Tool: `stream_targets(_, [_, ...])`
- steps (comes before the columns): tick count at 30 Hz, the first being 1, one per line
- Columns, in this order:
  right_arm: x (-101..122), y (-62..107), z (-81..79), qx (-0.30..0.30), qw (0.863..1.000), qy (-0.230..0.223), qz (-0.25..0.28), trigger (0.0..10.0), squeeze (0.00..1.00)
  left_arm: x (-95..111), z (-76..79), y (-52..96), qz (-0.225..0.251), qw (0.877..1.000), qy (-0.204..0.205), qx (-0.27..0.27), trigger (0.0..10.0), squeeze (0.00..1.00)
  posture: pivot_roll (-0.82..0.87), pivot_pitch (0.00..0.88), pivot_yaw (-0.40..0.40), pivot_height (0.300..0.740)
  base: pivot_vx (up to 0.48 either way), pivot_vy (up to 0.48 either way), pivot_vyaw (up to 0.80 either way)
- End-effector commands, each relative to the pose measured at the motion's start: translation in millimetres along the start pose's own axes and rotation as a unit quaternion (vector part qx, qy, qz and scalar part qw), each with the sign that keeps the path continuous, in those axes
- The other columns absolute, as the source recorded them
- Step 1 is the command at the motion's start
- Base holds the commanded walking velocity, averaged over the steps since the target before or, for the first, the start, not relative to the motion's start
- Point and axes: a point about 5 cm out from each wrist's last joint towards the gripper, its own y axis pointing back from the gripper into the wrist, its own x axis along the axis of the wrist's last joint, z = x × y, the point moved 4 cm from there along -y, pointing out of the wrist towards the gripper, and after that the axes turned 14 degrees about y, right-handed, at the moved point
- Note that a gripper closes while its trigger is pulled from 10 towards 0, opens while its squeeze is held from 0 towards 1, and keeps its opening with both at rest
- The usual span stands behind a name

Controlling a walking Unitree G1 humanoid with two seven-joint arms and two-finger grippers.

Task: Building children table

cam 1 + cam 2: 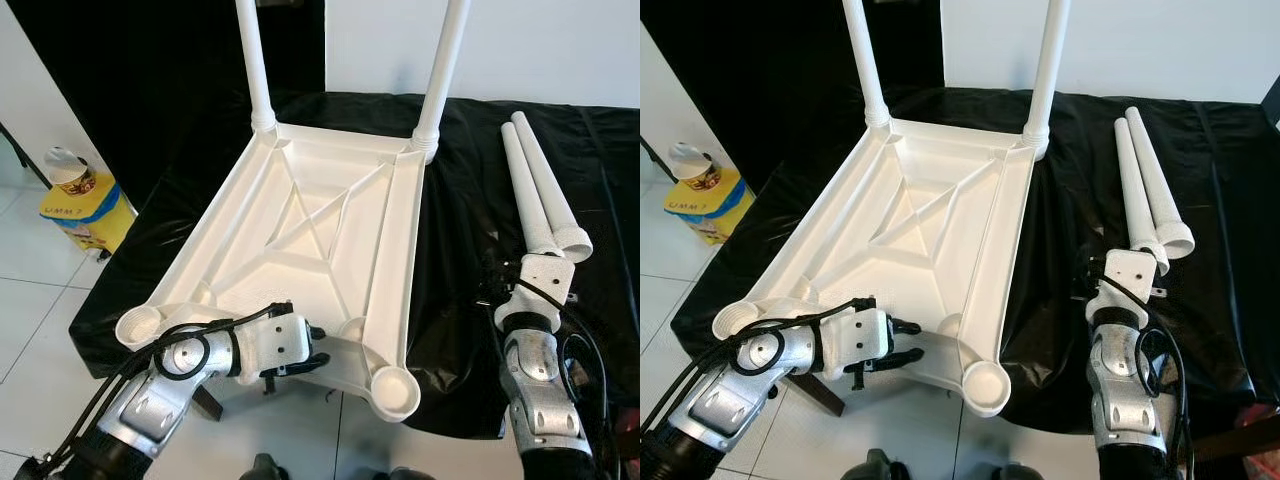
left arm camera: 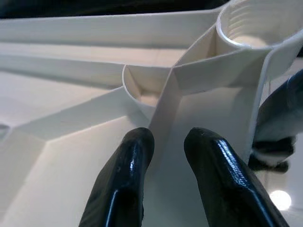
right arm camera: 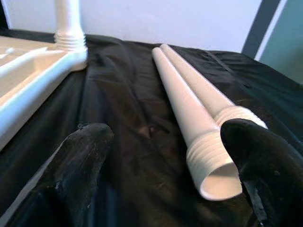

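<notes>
Tabletop (image 1: 300, 240) upside down on a black cloth (image 1: 470, 190), 2 legs fitted, 2 loose.

White and ribbed underneath, the tabletop sits at the centre of the cloth-covered surface, its near edge overhanging the tiled floor (image 1: 30, 290), with 2 upright legs (image 1: 443, 70) screwed in at 12 o'clock and empty sockets (image 1: 392, 387) at the near corners. At 3 o'clock, 2 loose legs (image 1: 535, 185) lie side by side, touching. Left gripper (image 2: 163, 142), fingers narrowly apart, straddles a rib at 6 o'clock. Right gripper (image 3: 165, 137), fingers spread wide, sits before the loose legs' threaded ends. A yellow bin (image 1: 88, 205) stands at 9 o'clock.
</notes>
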Motion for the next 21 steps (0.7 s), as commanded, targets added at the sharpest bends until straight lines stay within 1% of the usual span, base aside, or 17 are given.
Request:
stream_targets(1, [-5, -0.4, -2.6, 0.001, 1.0, 0.006, -0.012, 10.0, 0.0, -16, -12.8, 0.4, -0.037, 0.998, 0.003, 0.051, 10.0, 0.0, 0.0, 0.104, 0.015, 0.74, 0.0, 0.0, 0.0])
stream_targets(2, [-2, -3.4, -3.9, 0.001, 1.0, 0.0, -0.011, 10.0, 0.0, -18, -23.3, -1.3, -0.047, 0.996, -0.007, 0.078, 10.0, 0.0, 0.0, 0.107, 0.016, 0.74, 0.0, 0.0, 0.0])
stream_targets(4, [-2, -3.4, -3.9, 0.001, 1.0, 0.0, -0.011, 10.0, 0.0, -18, -23.3, -1.3, -0.047, 0.996, -0.007, 0.078, 10.0, 0.0, 0.0, 0.107, 0.016, 0.74, 0.0, 0.0, 0.0])
stream_targets(5, [-1, -5.7, -4.9, 0.0, 1.0, -0.003, -0.011, 10.0, 0.0, -18, -32.2, -2.4, -0.05, 0.994, -0.01, 0.099, 10.0, 0.0, 0.0, 0.115, 0.017, 0.74, 0.0, 0.0, 0.0])
stream_targets(6, [-1, -5.7, -4.9, 0.0, 1.0, -0.003, -0.011, 10.0, 0.0, -18, -32.2, -2.4, -0.05, 0.994, -0.01, 0.099, 10.0, 0.0, 0.0, 0.115, 0.017, 0.74, 0.0, 0.0, 0.0])
stream_targets(7, [4, -11.9, -7.9, -0.002, 1.0, -0.008, -0.01, 10.0, 0.0, -9, -52.6, -3.0, -0.029, 0.988, 0.015, 0.149, 10.0, 0.0, -0.01, 0.148, 0.023, 0.74, 0.0, 0.0, 0.0])
stream_targets(8, [8, -17.0, -10.6, -0.003, 1.0, -0.011, -0.01, 10.0, 0.0, -2, -66.8, -2.3, -0.01, 0.982, 0.035, 0.184, 10.0, 0.0, -0.01, 0.157, 0.026, 0.74, 0.0, 0.0, 0.0])
stream_targets(9, [8, -17.0, -10.6, -0.003, 1.0, -0.011, -0.01, 10.0, 0.0, -2, -66.8, -2.3, -0.01, 0.982, 0.035, 0.184, 10.0, 0.0, -0.01, 0.157, 0.026, 0.74, 0.0, 0.0, 0.0])
stream_targets(11, [15, -25.2, -10.3, -0.015, 1.0, -0.005, -0.006, 10.0, 0.0, 13, -80.2, 0.4, 0.033, 0.974, 0.066, 0.216, 10.0, 0.0, -0.02, 0.176, 0.034, 0.74, 0.0, 0.0, 0.0])
stream_targets(13, [15, -25.2, -10.3, -0.015, 1.0, -0.005, -0.006, 10.0, 0.0, 13, -80.2, 0.4, 0.033, 0.974, 0.066, 0.216, 10.0, 0.0, -0.02, 0.176, 0.034, 0.74, 0.0, 0.0, 0.0])
stream_targets(14, [16, -29.4, -4.4, -0.034, 0.999, 0.002, -0.007, 10.0, 0.0, 25, -77.9, 1.8, 0.069, 0.972, 0.088, 0.208, 10.0, 0.0, -0.02, 0.189, 0.039, 0.74, 0.0, 0.0, 0.0])
stream_targets(15, [16, -29.4, -4.4, -0.034, 0.999, 0.002, -0.007, 10.0, 0.0, 25, -77.9, 1.8, 0.069, 0.972, 0.088, 0.208, 10.0, 0.0, -0.02, 0.189, 0.039, 0.74, 0.0, 0.0, 0.0])
stream_targets(17, [15, -38.0, 10.6, -0.075, 0.997, 0.009, -0.018, 10.0, 0.0, 54, -63.6, 6.2, 0.148, 0.968, 0.109, 0.173, 10.0, 0.0, -0.01, 0.212, 0.047, 0.74, 0.0, 0.0, 0.0])
stream_targets(18, [15, -38.0, 10.6, -0.075, 0.997, 0.009, -0.018, 10.0, 0.0, 54, -63.6, 6.2, 0.148, 0.968, 0.109, 0.173, 10.0, 0.0, -0.01, 0.212, 0.047, 0.74, 0.0, 0.0, 0.0])
stream_targets(19, [13, -41.8, 17.1, -0.091, 0.996, 0.011, -0.023, 10.0, 1.0, 65, -57.1, 8.4, 0.177, 0.963, 0.122, 0.161, 10.0, 0.0, 0.0, 0.222, 0.051, 0.74, 0.0, 0.0, 0.0])
stream_targets(20, [13, -41.8, 17.1, -0.091, 0.996, 0.011, -0.023, 10.0, 1.0, 65, -57.1, 8.4, 0.177, 0.963, 0.122, 0.161, 10.0, 0.0, 0.0, 0.222, 0.051, 0.74, 0.0, 0.0, 0.0])
stream_targets(21, [12, -45.2, 20.5, -0.096, 0.995, 0.01, -0.027, 10.0, 1.0, 73, -52.7, 9.7, 0.198, 0.958, 0.136, 0.154, 10.0, 0.0, 0.0, 0.224, 0.052, 0.74, 0.0, 0.0, 0.0])
